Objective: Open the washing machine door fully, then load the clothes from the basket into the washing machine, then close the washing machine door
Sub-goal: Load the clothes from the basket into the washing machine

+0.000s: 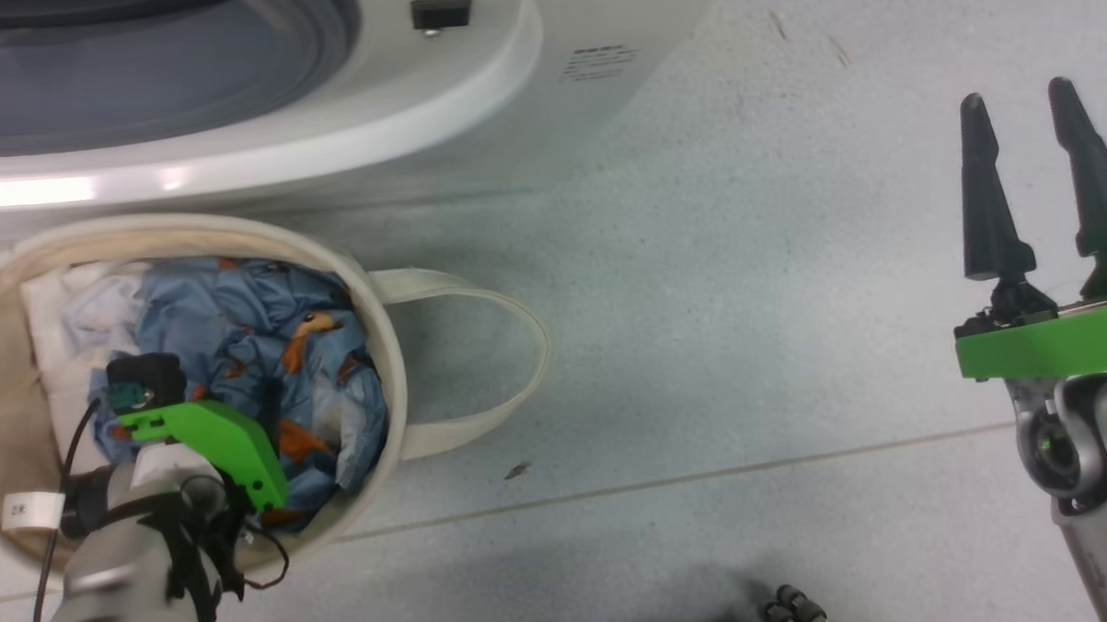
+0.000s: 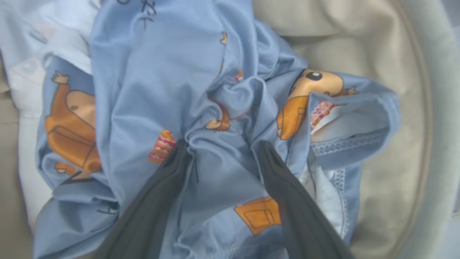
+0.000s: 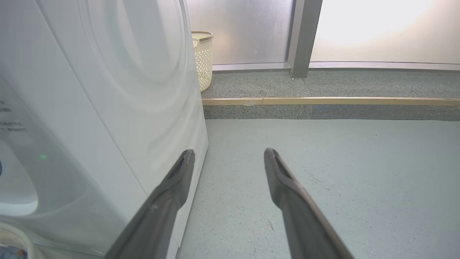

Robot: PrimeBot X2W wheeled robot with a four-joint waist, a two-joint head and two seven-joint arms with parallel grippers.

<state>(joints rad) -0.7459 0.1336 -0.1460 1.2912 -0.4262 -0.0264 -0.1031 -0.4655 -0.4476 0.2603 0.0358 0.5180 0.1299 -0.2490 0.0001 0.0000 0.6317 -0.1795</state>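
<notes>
From the head, the clothes (image 1: 267, 338) lay in the basket (image 1: 388, 342) just before the washer (image 1: 487, 97). My right gripper (image 1: 1017, 92) hung wide and empty, out of the way. At my left wrist, the left gripper (image 2: 222, 147) stood wide, straddling a fold to pinch. At my right wrist, the washer's side lay at left.

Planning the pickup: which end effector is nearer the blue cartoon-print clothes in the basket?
Left. The left end effector is open, down on the clothes inside the basket; the right end effector hangs open above the floor, off to the basket's right.
</notes>
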